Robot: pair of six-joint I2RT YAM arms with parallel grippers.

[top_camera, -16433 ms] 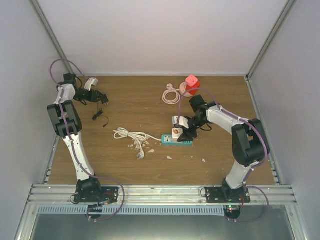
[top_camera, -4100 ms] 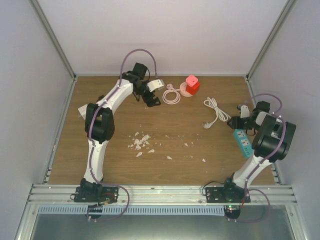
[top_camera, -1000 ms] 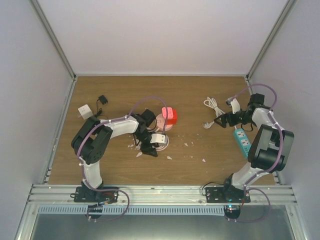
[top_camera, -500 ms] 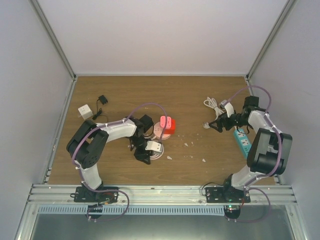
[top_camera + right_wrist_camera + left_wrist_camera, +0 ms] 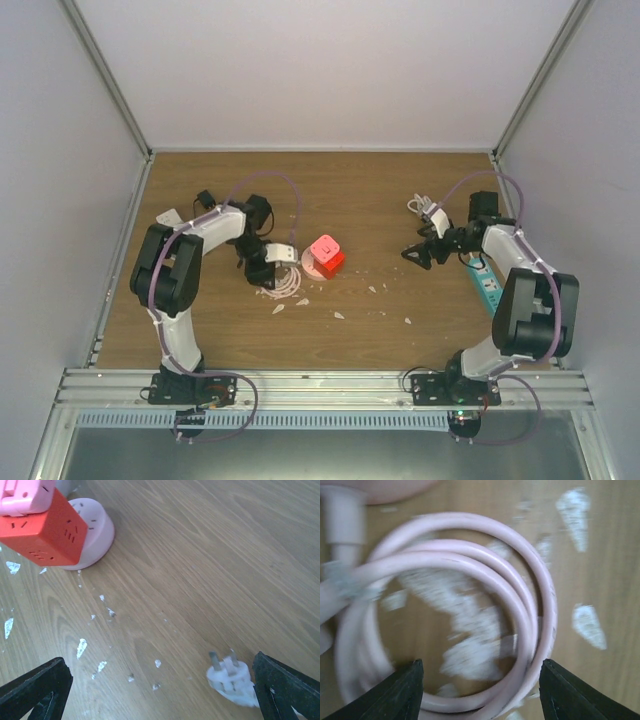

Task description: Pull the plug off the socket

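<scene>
Nearest you, the left tool [image 5: 480,680] hangs open astride the pink cable coil [image 5: 535,595]. Beyond it the red plug cube is still seated on the pink round socket, and the right tool [image 5: 160,670] gapes empty, well apart from the cube, beside a loose white plug [image 5: 227,672] on the worktop [image 5: 200,555]. Tug the coil now and, with nothing pinning the cube, you probably drag both along without separating them. Since half a second ago your left tool has swung from the cube's near side to its left, and the right has edged toward the cube.
</scene>
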